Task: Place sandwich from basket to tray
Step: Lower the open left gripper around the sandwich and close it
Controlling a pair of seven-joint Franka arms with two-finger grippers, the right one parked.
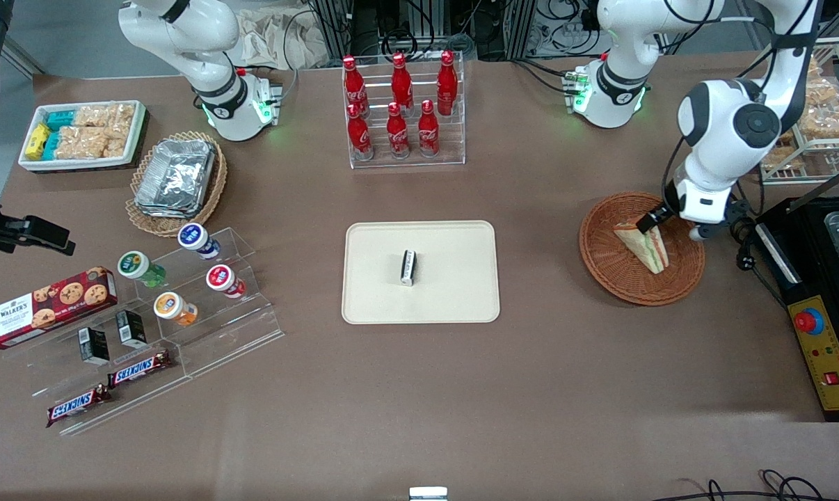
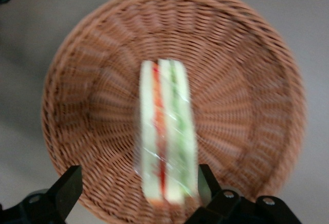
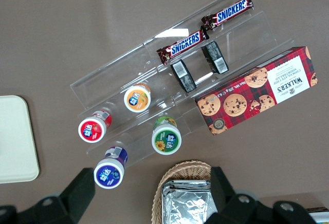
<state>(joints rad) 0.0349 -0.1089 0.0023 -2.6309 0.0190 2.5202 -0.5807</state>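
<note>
Tool (image 2: 136,188) of mine hangs over the basket (image 2: 247,54), fingers spread apart on both sides of the sandwich (image 2: 167,142), which lies inside. I judge this is the grasp step: next I must clench, lift, and carry to the tray (image 1: 454,278).

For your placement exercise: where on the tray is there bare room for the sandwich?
The flat beige tray is bare all round the small black-and-white bar at its middle. The wedge sandwich lies in the orange-brown wicker basket, the open gripper straddling it.
</note>
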